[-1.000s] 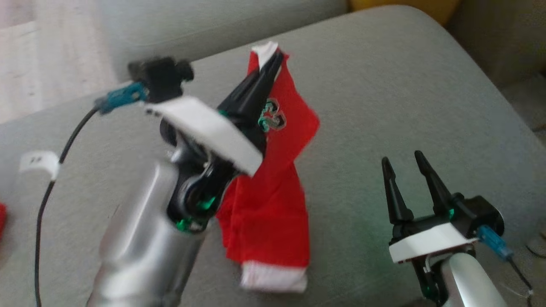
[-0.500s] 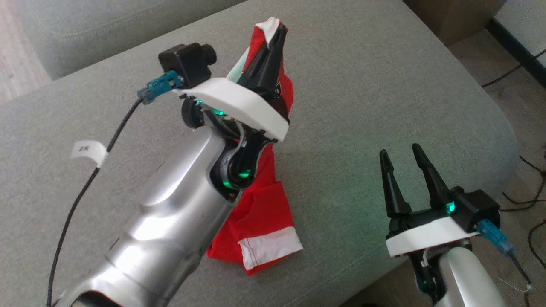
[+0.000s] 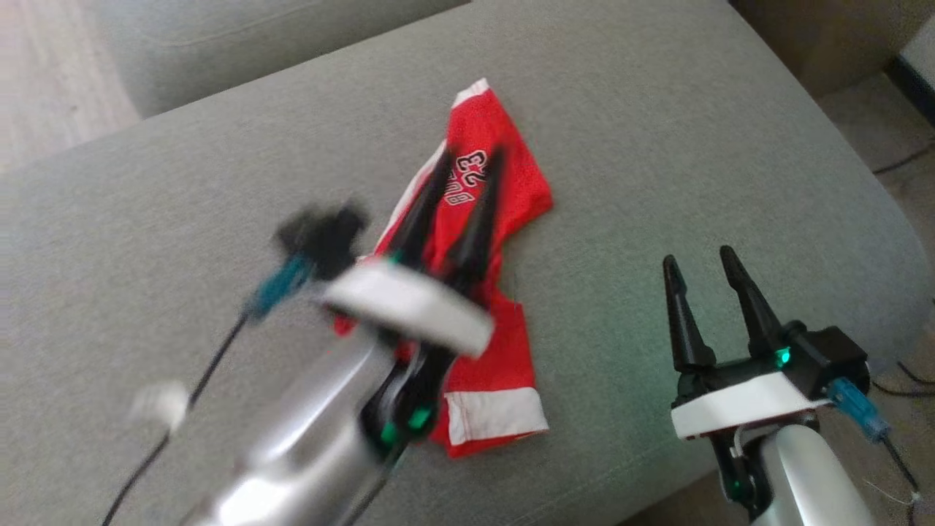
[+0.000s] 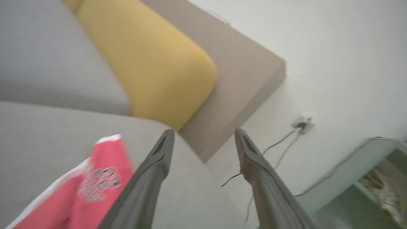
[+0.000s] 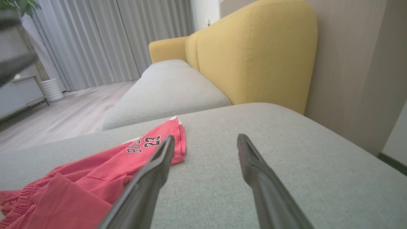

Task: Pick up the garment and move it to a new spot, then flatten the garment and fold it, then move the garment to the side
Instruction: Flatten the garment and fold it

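The fingers (image 4: 152,178) of our left gripper (image 3: 471,157) stand wide apart and empty, blurred over the garment (image 3: 522,197) at the centre of the head view; we cannot tell whether they touch it. Our right gripper (image 3: 697,258), at lower right, gapes just as wide over bare cushion. The garment lies crumpled on the grey woven sofa cushion (image 3: 657,131), thin red cloth with white bands and a printed 23.
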Controlling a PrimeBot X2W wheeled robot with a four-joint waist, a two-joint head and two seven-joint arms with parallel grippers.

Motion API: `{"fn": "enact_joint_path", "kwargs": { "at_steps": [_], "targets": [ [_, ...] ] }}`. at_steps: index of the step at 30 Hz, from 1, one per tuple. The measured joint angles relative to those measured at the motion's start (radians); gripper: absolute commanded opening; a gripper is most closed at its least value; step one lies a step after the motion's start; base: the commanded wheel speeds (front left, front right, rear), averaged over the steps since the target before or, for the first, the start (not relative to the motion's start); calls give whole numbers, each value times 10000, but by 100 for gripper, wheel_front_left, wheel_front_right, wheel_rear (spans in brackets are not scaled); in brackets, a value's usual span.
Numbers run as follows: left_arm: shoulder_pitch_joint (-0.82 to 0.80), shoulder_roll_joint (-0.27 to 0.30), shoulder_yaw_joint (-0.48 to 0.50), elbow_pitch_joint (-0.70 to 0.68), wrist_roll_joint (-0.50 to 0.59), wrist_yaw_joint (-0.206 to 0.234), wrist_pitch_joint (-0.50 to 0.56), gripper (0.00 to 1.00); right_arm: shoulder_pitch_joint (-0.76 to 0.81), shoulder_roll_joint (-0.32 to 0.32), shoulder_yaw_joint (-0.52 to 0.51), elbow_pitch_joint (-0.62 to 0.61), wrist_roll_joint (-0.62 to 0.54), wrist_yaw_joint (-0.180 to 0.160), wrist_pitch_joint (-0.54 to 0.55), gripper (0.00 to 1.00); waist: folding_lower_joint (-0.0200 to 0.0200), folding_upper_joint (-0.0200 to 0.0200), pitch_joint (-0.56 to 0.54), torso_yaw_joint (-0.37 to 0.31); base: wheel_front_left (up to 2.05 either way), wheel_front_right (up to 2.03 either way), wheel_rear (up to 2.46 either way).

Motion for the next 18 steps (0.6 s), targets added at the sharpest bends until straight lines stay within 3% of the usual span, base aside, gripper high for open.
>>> {"fn": "enact_joint_path", "kwargs": {
  "at_steps": [6, 11, 18],
  "targets": [
    [2252, 1371, 211, -132, 153, 1103, -295, 100, 80, 8, -301, -107, -205, 0, 0, 100, 0, 0, -51, 575, 0, 0, 0],
    [2219, 1323, 468, 545, -211, 1244, -50, 100, 199, 10, -272, -115, -334, 0, 0, 100, 0, 0, 103, 1056, 0, 0, 0],
    [1247, 767, 500, 2414, -765, 984, 853, 100, 127, 10, -56, -115, -349, 2, 0, 100, 1, 0, 481, 1148, 0, 0, 0]
  ]
}}
